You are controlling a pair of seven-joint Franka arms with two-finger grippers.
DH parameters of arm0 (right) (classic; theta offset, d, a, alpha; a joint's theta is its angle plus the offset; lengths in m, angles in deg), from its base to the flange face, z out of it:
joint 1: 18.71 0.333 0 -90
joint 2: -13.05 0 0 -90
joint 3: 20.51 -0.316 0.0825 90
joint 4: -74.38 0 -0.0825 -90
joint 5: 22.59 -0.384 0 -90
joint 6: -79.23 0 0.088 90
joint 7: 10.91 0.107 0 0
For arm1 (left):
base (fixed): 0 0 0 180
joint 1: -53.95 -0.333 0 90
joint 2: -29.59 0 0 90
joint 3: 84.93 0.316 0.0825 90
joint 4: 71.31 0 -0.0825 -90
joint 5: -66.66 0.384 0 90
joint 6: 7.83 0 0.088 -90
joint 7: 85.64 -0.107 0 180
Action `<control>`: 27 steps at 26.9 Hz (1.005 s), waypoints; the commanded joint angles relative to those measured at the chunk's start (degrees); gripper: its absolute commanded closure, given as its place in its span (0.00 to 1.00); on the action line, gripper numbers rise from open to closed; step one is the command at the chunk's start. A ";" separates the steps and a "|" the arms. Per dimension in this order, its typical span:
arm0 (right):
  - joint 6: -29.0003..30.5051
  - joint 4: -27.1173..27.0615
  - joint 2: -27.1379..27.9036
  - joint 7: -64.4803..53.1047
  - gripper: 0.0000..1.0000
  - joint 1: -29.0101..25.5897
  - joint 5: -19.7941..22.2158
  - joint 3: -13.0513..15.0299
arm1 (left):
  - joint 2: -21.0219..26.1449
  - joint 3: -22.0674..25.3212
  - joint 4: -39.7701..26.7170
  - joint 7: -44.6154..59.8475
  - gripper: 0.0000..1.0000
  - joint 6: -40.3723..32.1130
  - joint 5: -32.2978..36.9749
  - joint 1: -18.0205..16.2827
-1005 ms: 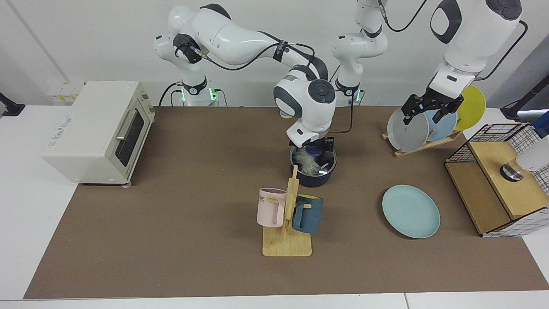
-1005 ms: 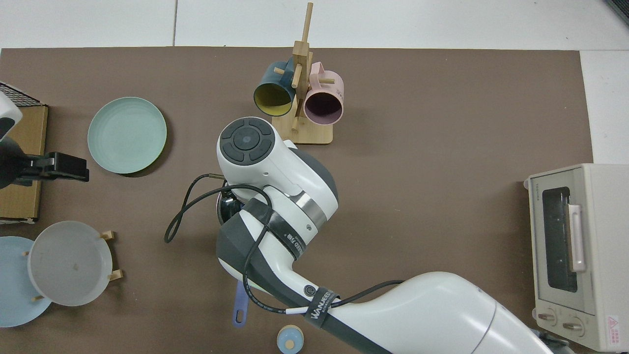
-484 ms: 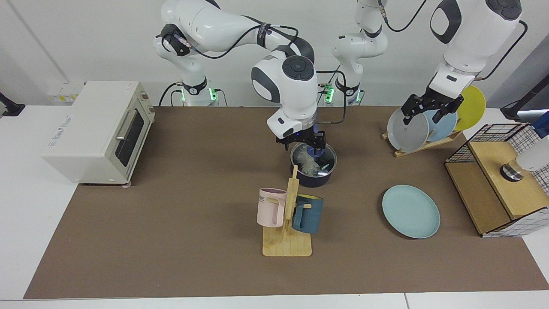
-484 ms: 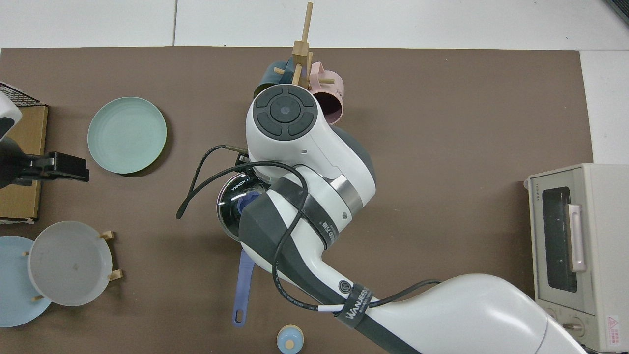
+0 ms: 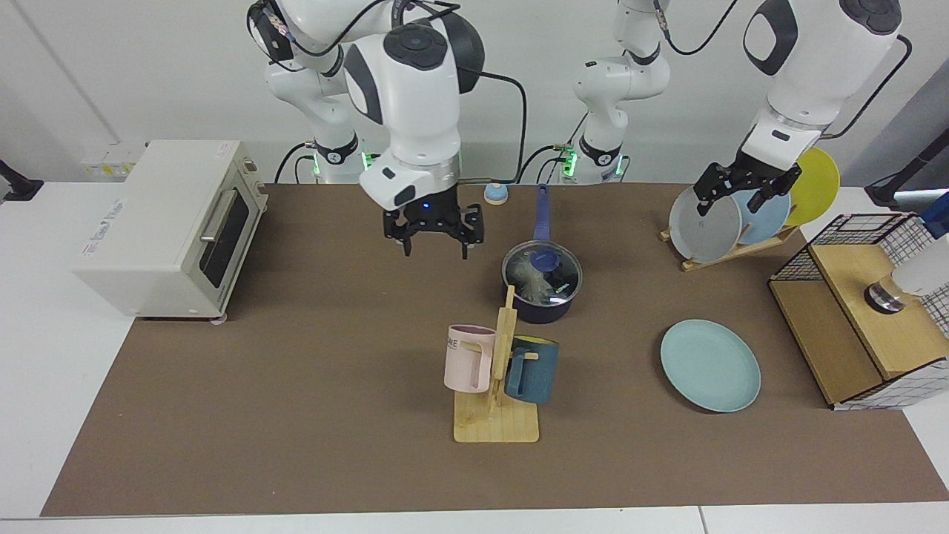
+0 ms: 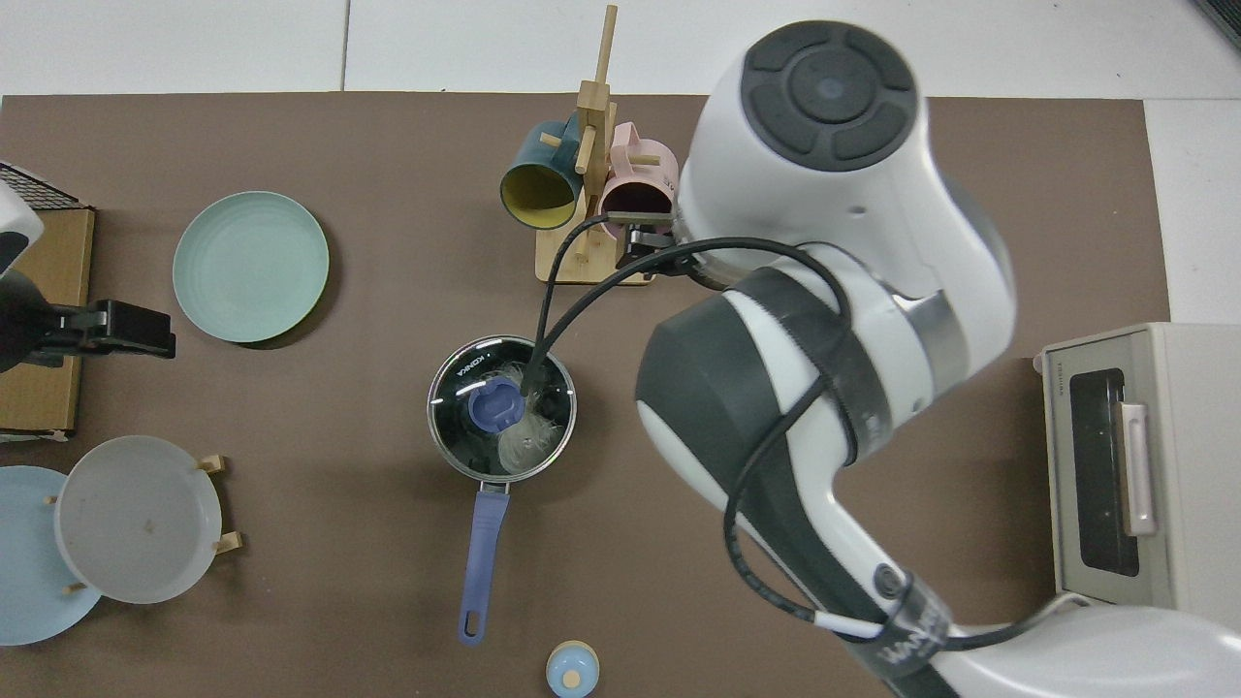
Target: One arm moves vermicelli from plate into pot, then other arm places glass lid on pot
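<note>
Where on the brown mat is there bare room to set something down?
Bare patches: between the white toaster oven and the wooden mug rack, and along the mat's near edge. It is crowded around the black pot under its glass lid and near the plate rack, where the left gripper waits.

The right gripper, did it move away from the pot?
Yes. The right gripper has risen off the glass lid on the pot and swung toward the toaster oven, fingers open. The left gripper waits by the plate rack.
</note>
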 commanded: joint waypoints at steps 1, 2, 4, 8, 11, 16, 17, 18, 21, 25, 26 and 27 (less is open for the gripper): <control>-0.80 6.34 -6.27 -10.23 0.00 -0.19 -6.31 9.97 | 0.47 -0.46 1.12 0.75 0.00 -0.73 0.87 -0.40; -0.98 7.48 -7.41 -12.42 0.00 -0.19 -6.41 11.73 | 0.47 -0.46 1.12 0.75 0.00 -0.73 0.87 -0.40; -1.07 9.07 -9.17 -15.77 0.00 -0.37 -6.41 14.11 | 0.47 -0.46 1.12 0.75 0.00 -0.73 0.87 -0.40; -4.05 10.65 -12.34 -18.16 0.00 -1.16 -6.32 17.72 | 0.47 -0.46 1.12 0.75 0.00 -0.73 0.87 -0.40; -6.43 13.72 -15.67 -22.36 0.00 -2.65 -6.06 18.07 | 0.47 -0.46 1.12 0.75 0.00 -0.73 0.87 -0.40; -4.24 21.01 -21.56 -28.34 0.00 -6.51 -5.79 18.07 | 0.47 -0.46 1.12 0.75 0.00 -0.73 0.87 -0.40; -2.84 23.38 -23.40 -28.88 0.00 -6.96 -5.70 18.07 | 0.47 -0.46 1.12 0.75 0.00 -0.73 0.87 -0.40; -1.44 25.49 -24.81 -28.97 0.00 -7.13 -5.53 18.07 | 0.47 -0.46 1.12 0.75 0.00 -0.73 0.87 -0.40; 1.65 31.29 -28.86 -29.15 0.00 -7.22 -5.35 18.95 | 0.47 -0.46 1.12 0.75 0.00 -0.73 0.87 -0.40; 1.83 32.37 -29.48 -30.72 0.00 -5.38 -5.35 23.86 | 0.47 -0.46 1.12 0.75 0.00 -0.73 0.87 -0.40; 1.92 32.37 -29.48 -32.12 0.00 -5.20 -5.87 24.92 | 0.47 -0.46 1.12 0.75 0.00 -0.73 0.87 -0.40; 1.92 32.28 -29.39 -33.09 0.00 -5.38 -6.05 25.71 | 0.47 -0.46 1.12 0.75 0.00 -0.73 0.87 -0.40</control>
